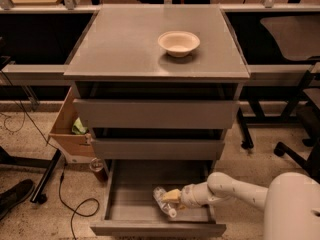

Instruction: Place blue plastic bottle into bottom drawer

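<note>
The bottom drawer (pixel 135 211) is pulled out, showing its grey inside. The blue plastic bottle (pixel 163 203), clear and crinkled with a white cap, lies low in the drawer right of its middle, cap toward the front. My gripper (pixel 170 196), with tan fingers (pixel 172 194), reaches in from the right and is shut on the bottle's upper body. The bottle is at or just above the drawer floor. The white arm (pixel 230 189) runs back to the robot's body at the lower right.
A white paper bowl (pixel 178 43) sits on the cabinet top (pixel 125 54). The two upper drawers (pixel 155 114) are closed. A cardboard box (pixel 70 129) stands left of the cabinet, with cables on the floor. Chair legs (pixel 290 149) are at the right.
</note>
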`<control>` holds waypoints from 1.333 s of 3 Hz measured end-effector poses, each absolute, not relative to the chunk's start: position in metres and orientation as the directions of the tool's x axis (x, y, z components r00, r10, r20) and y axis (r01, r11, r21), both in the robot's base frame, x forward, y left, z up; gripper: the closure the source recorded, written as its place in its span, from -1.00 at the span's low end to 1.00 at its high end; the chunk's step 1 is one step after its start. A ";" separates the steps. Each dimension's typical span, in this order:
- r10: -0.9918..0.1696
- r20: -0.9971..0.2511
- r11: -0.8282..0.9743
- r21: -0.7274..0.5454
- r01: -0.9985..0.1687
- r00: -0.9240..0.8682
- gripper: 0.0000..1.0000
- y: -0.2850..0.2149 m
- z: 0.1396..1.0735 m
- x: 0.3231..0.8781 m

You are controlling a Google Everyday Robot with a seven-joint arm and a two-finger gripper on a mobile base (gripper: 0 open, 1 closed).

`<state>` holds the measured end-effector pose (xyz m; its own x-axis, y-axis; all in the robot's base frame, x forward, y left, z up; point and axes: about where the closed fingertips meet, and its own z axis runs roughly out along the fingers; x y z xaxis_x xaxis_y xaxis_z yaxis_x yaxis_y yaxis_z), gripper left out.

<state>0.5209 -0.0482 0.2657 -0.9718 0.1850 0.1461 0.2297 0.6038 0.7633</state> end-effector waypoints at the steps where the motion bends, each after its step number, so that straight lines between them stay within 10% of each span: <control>1: 0.258 0.094 0.587 0.775 0.234 -0.961 1.00 -0.047 0.265 0.530; 4: -0.004 -0.038 0.561 0.827 -0.033 -0.999 -0.44 0.023 0.283 0.569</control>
<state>0.5687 0.0229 0.2826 -0.9993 -0.0038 -0.0375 -0.0332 0.5606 0.8275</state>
